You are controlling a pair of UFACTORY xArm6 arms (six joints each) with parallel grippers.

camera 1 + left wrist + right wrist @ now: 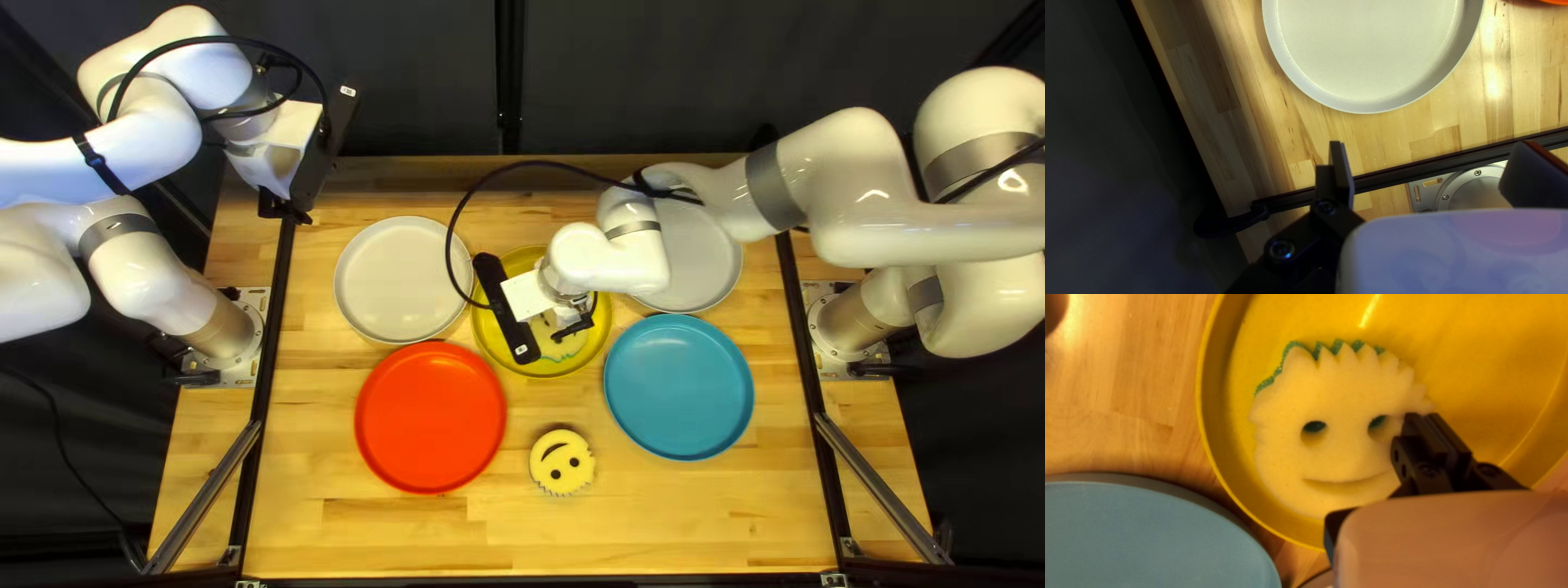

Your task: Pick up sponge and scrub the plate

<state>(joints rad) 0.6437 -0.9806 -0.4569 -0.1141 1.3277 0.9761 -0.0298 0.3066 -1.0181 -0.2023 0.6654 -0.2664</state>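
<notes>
In the top left view my right gripper (574, 329) is low over the yellow plate (527, 364), partly covering a pale yellow sponge (557, 346) in it. The right wrist view shows that sponge (1339, 397), a smiling face with a green underside, lying face-up in the yellow plate (1486, 365). My right gripper (1424, 422) is shut there, its fingertips over the sponge's edge beside one eye hole; contact cannot be told. My left gripper (287, 209) is raised behind the left grey plate (401, 279). Seen from its wrist, the left gripper (1434, 163) stands open, nothing between its fingers.
A red plate (431, 417) and a blue plate (678, 387) flank a second face sponge (562, 462) on the bare wood. Another grey plate (691, 261) lies partly under my right arm. Black rails (267, 327) run along the table's sides.
</notes>
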